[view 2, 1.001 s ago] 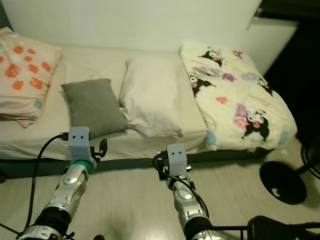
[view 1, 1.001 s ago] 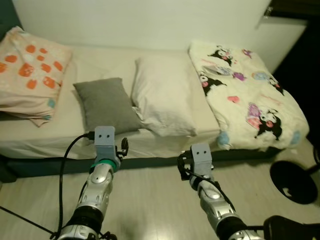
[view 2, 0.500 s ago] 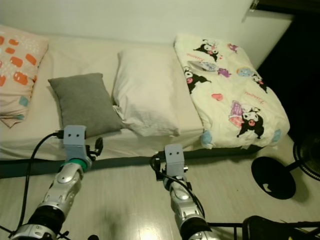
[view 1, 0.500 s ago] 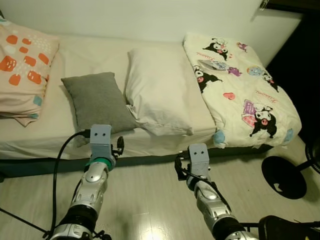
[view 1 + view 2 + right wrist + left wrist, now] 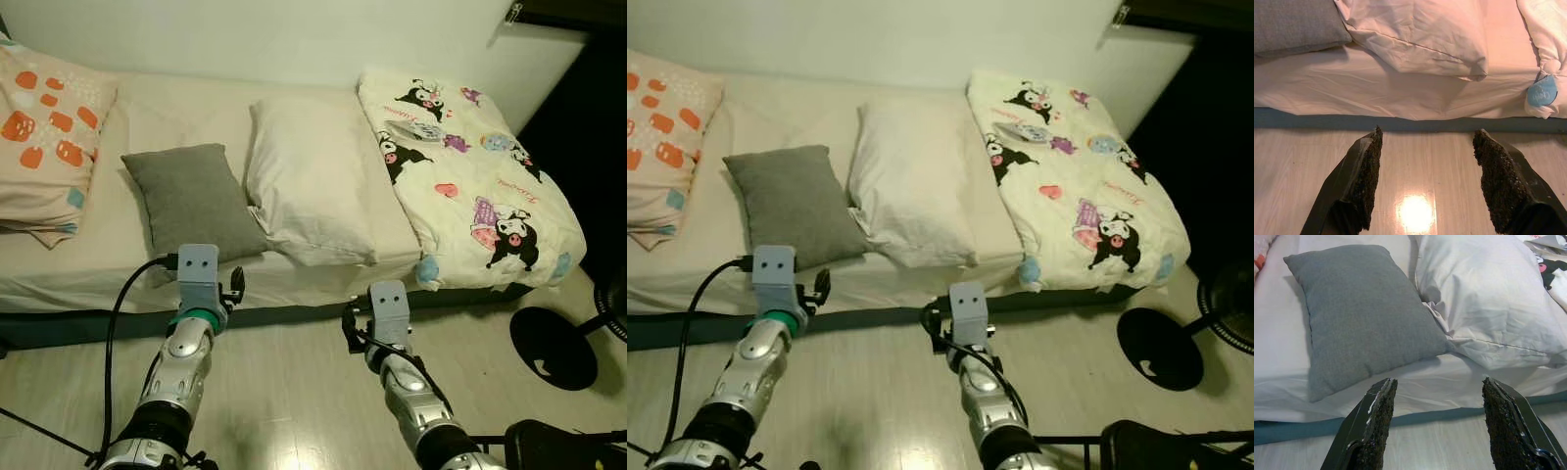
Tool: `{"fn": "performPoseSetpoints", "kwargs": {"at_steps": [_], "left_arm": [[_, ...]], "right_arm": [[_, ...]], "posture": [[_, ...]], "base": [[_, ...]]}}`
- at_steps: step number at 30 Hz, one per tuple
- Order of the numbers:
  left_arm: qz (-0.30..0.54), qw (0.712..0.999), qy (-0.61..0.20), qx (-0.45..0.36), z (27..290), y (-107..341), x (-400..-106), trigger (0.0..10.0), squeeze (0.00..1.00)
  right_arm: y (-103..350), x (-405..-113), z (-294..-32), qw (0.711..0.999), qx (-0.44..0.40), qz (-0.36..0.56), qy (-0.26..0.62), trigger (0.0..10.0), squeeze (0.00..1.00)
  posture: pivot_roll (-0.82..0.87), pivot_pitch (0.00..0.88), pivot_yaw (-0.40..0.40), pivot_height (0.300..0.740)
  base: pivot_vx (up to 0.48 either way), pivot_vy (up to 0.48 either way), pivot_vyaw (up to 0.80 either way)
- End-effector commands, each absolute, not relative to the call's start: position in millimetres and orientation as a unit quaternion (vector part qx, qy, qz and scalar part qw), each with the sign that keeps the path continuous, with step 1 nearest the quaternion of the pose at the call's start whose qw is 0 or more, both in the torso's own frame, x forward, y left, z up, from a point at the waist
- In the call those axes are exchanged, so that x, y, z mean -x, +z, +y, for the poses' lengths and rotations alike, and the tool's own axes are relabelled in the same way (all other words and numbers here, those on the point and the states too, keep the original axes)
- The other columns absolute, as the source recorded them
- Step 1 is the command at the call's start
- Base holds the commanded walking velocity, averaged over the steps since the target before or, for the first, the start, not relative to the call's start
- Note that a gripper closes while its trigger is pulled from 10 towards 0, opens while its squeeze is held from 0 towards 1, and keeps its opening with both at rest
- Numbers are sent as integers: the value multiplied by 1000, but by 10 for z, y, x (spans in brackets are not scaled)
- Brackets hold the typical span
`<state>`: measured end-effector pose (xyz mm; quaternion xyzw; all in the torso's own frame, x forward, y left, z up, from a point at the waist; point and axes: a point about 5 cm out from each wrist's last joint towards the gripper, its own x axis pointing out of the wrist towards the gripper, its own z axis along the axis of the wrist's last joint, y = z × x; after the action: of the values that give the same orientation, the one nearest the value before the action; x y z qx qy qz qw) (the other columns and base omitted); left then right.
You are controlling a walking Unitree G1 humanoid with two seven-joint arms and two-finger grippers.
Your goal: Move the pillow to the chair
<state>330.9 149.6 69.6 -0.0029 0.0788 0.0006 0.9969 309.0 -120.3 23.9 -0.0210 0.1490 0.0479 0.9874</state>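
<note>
Grey pillow (image 5: pixel 191 201) touching white pillow (image 5: pixel 312 181), cartoon blanket (image 5: pixel 470 176) beside, perhaps overlapping.

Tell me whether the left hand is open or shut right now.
Open. In the left wrist view the left hand has its two black fingers spread wide, holding nothing, with the grey pillow lying on the bed beyond them.

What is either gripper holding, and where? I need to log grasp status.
Nothing. The left gripper and right gripper are both open, short of the bed, touching no pillow.
</note>
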Motion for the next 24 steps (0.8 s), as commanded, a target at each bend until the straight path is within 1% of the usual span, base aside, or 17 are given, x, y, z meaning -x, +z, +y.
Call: {"fn": "performPoseSetpoints", "kwargs": {"at_steps": [1, 7, 15, 16, 24], "left_arm": [[87, 996, -6, 0, 1467, 659, -3287, 10000, 0], [92, 996, -14, -3, 1438, 638, -3277, 10000, 0], [92, 996, -16, -6, 1439, 637, -3274, 10000, 0], [90, 996, -20, -2, 1430, 642, -3270, 10000, 0], [85, 996, -20, 8, 1440, 671, -3279, 10000, 0]], "right_arm": [[196, -3058, -1232, 986, 20, 158, 41, 10000, 0], [174, -3038, -1254, 986, 18, 162, 36, 10000, 0], [185, -3043, -1236, 986, 34, 157, 50, 10000, 0], [189, -3044, -1217, 986, 34, 155, 53, 10000, 0], [198, -3043, -1148, 985, 28, 152, 70, 10000, 0]], "posture": [[-29, 0, -55, 740], [-30, 0, -55, 740], [-27, 0, -57, 740], [-26, 0, -57, 740], [-23, 0, -56, 740]], "base": [[0, 0, 0], [0, 0, 0], [0, 0, 0], [0, 0, 800], [265, 0, 800]]}}
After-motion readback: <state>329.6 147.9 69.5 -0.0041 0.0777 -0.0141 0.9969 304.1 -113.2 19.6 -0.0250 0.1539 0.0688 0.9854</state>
